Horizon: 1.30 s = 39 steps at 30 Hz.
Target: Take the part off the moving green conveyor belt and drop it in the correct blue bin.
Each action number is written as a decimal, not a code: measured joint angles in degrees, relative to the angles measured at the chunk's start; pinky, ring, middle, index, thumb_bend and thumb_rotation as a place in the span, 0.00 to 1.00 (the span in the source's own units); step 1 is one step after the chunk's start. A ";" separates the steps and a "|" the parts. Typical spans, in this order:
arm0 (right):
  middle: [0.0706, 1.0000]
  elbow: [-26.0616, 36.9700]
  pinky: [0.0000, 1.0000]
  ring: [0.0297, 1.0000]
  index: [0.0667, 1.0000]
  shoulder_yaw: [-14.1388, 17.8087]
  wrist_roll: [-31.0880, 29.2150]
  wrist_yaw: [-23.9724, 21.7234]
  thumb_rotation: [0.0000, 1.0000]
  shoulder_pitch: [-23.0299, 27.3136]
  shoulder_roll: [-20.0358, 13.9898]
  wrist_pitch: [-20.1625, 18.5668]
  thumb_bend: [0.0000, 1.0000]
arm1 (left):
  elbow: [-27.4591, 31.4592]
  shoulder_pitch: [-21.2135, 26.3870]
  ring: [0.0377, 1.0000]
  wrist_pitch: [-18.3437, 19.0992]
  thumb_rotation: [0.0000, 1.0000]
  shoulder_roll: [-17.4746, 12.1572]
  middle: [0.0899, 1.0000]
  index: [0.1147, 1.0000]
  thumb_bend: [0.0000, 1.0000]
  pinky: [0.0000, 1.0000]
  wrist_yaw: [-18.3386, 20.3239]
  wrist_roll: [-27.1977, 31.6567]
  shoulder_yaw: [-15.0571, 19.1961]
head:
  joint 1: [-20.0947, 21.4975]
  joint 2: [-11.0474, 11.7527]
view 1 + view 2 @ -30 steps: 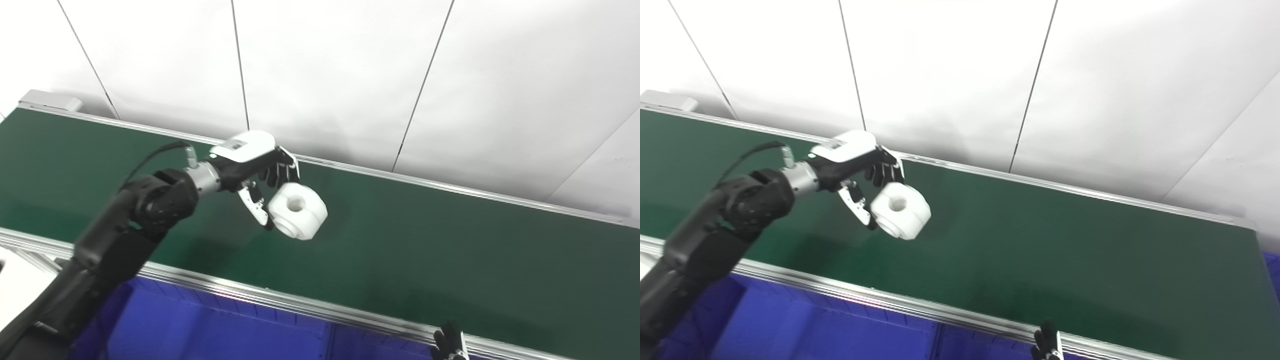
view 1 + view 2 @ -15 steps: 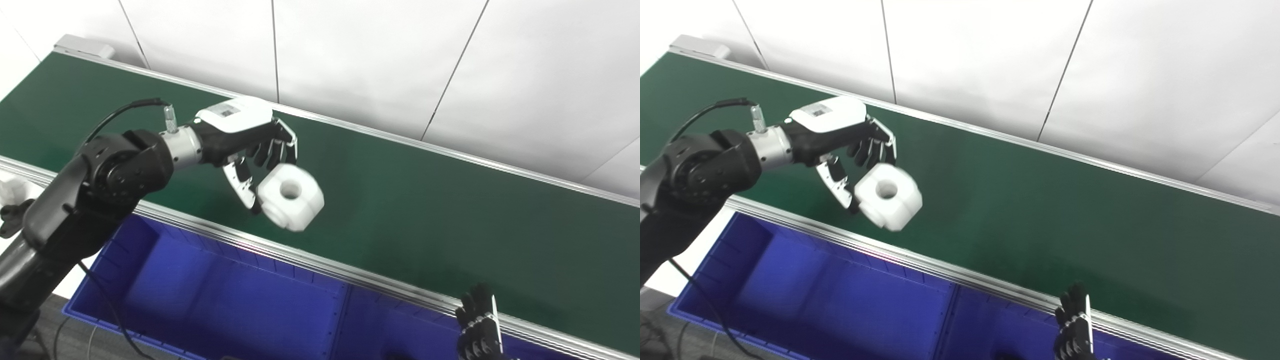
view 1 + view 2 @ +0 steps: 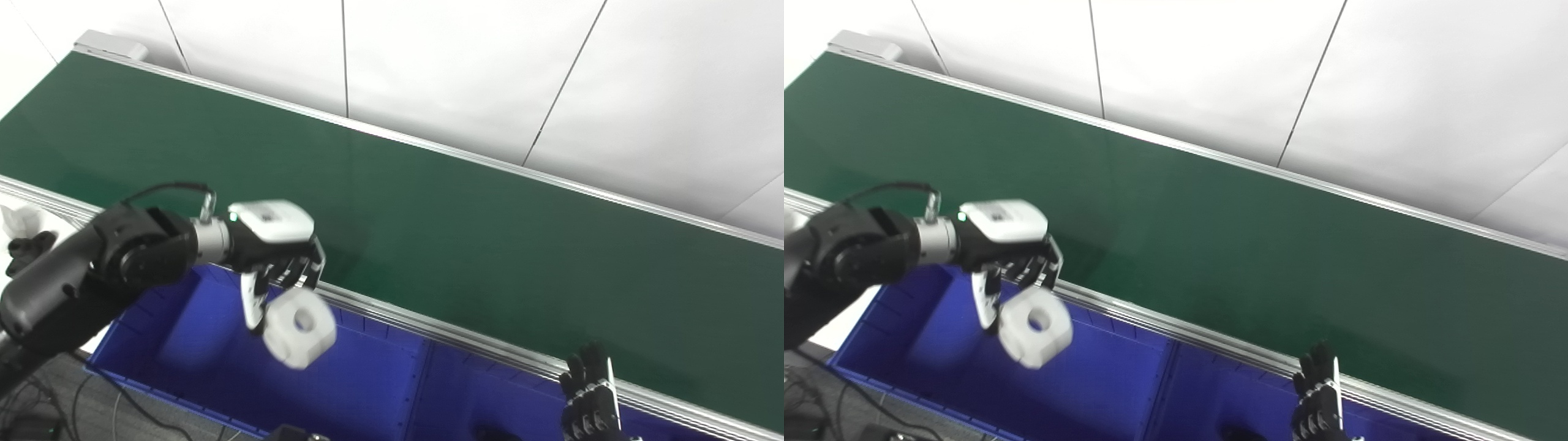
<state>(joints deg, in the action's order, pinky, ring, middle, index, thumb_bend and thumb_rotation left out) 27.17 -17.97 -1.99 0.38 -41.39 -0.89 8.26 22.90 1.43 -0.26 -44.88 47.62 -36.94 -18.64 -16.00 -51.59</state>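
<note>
Beneath the left hand (image 3: 277, 245), the white part (image 3: 299, 327) hung over the open left bin (image 3: 202, 361), gripped between the thumb on its left side and the fingers (image 3: 300, 272) curled over its top. The part was a chunky block with bevelled corners and a round hole through the middle, the hole facing the cameras; it looked slightly blurred. The hand's white back faced up, and its dark forearm ran away to the left, a cable looping above the wrist. Just behind the hand and the part ran the silver near rail (image 3: 1213, 346) of the green conveyor belt (image 3: 465, 245), whose surface stretched away to the right of the hand below a white panelled wall (image 3: 1213, 73). To the right of the held part, a divider wall separated the left bin from a second blue bin (image 3: 484, 398). Far to the right of the left hand, the right hand (image 3: 1320, 401) reached up from the bottom edge in front of the rail, its fingers upright, close together and holding nothing.
</note>
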 measured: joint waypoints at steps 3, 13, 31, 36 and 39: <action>1.00 1.03 1.00 1.00 1.00 -0.71 -0.03 -0.34 1.00 -0.06 -0.03 -1.01 0.92 | -2.20 -1.35 0.37 -0.88 0.00 0.01 0.40 0.43 0.52 0.32 -0.39 -4.47 -1.64 | 0.00 0.00; 1.00 1.57 1.00 1.00 1.00 -0.93 -0.02 -0.69 1.00 -0.50 -0.49 -2.63 0.92 | -6.10 -5.25 0.49 -7.14 0.05 0.13 0.50 0.44 0.52 0.50 -4.93 -17.44 -5.88 | 1.84 0.00; 1.00 1.48 1.00 1.00 1.00 -0.40 0.00 -0.76 1.00 -0.37 -0.64 -2.63 0.93 | 5.59 -5.50 0.67 -2.36 0.78 0.12 0.69 0.68 0.91 0.59 2.32 -4.35 3.07 | 4.83 1.23; 1.00 1.43 1.00 1.00 1.00 -0.46 0.32 -0.73 1.00 -0.13 -0.28 -2.64 0.93 | 12.67 -4.71 0.71 5.08 0.73 0.10 0.73 0.70 0.83 0.61 6.00 9.63 7.63 | 10.25 0.62; 1.00 1.10 1.00 1.00 1.00 -0.57 1.04 -0.61 1.00 0.08 0.16 -2.64 0.94 | 14.69 -4.43 0.77 11.40 0.79 0.82 0.78 0.74 0.83 0.68 6.63 21.58 11.26 | 16.81 0.35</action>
<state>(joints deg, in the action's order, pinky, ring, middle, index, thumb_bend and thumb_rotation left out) 28.27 -18.54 -0.95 -0.22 -41.31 -0.73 5.61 37.58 -3.00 11.14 -44.06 54.25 -15.36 -7.38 0.81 -51.24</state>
